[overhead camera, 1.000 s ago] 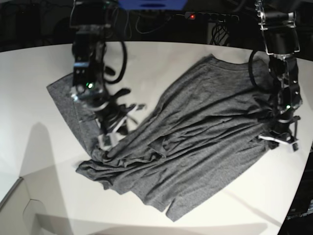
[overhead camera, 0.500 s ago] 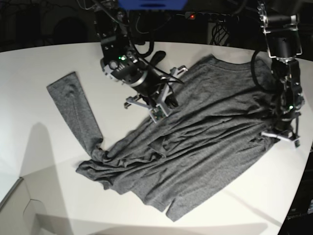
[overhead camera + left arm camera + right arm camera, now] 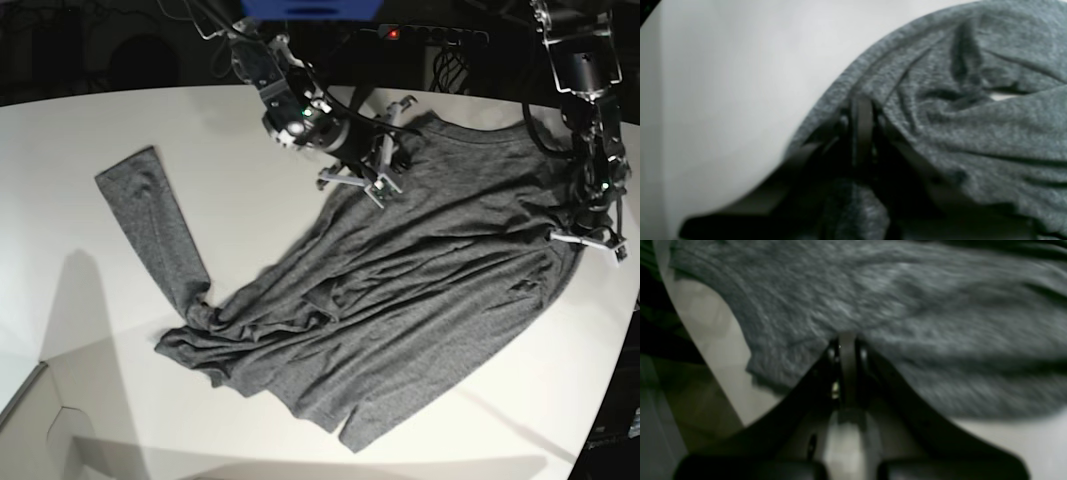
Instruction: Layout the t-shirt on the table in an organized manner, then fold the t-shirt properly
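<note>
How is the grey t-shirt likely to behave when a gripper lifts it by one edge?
The t-shirt probably droops limply: it already lies in soft wrinkles. Its long sleeve would likely trail across the table. It seems light and unlikely to slip.

Behind your workspace, power strip [image 3: 432,34] sat in dark, red light lit. Blue panel [image 3: 310,8] showed at top edge. Black cables [image 3: 452,68] hung beside it.
</note>
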